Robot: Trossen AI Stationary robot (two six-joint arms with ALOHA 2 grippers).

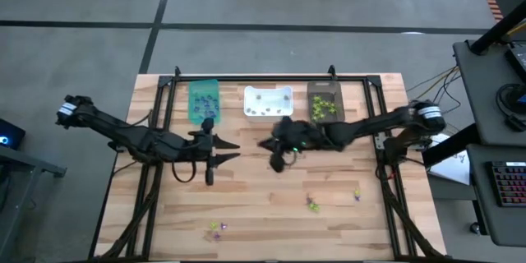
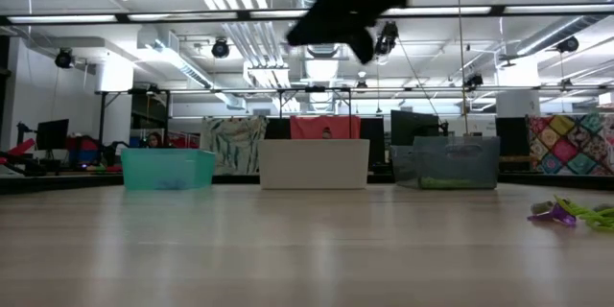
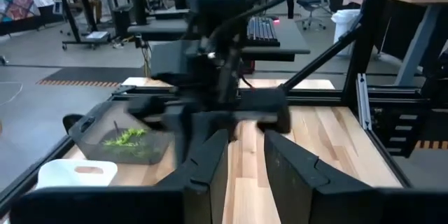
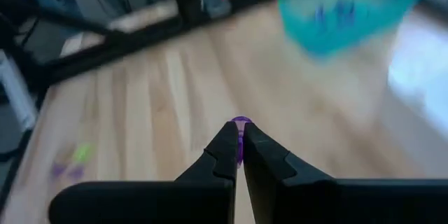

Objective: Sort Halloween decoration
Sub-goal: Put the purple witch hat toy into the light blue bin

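Observation:
My right gripper (image 4: 238, 136) is shut on one purple trinket (image 4: 241, 122) of the Halloween decoration. It hangs above the table's middle (image 1: 263, 143), in front of the white bin (image 1: 268, 101), with the teal bin (image 4: 346, 10) ahead of it. My left gripper (image 1: 228, 149) hovers open left of it, nothing between its fingers (image 3: 210, 164). Loose trinkets lie on the near half of the table: purple and green ones (image 1: 216, 228), green ones (image 1: 312, 204), and one more (image 1: 357, 193). The dark brown bin (image 1: 325, 100) holds green trinkets (image 3: 126, 138), and the teal bin (image 1: 204, 101) holds bluish ones. My right gripper pinches the purple trinket (image 4: 241, 121) between its two fingertips, only at their free ends. The fingers slant gently downward toward the table's left. The trinket is lifted clear of the table.
The three bins stand in a row along the far edge (image 2: 168, 168), (image 2: 315, 163), (image 2: 446, 163). A black metal frame (image 1: 168, 90) borders the table's sides and back. In the low view a few trinkets (image 2: 568, 213) lie at the near right. A few loose trinkets lie between the arms and the near edge.

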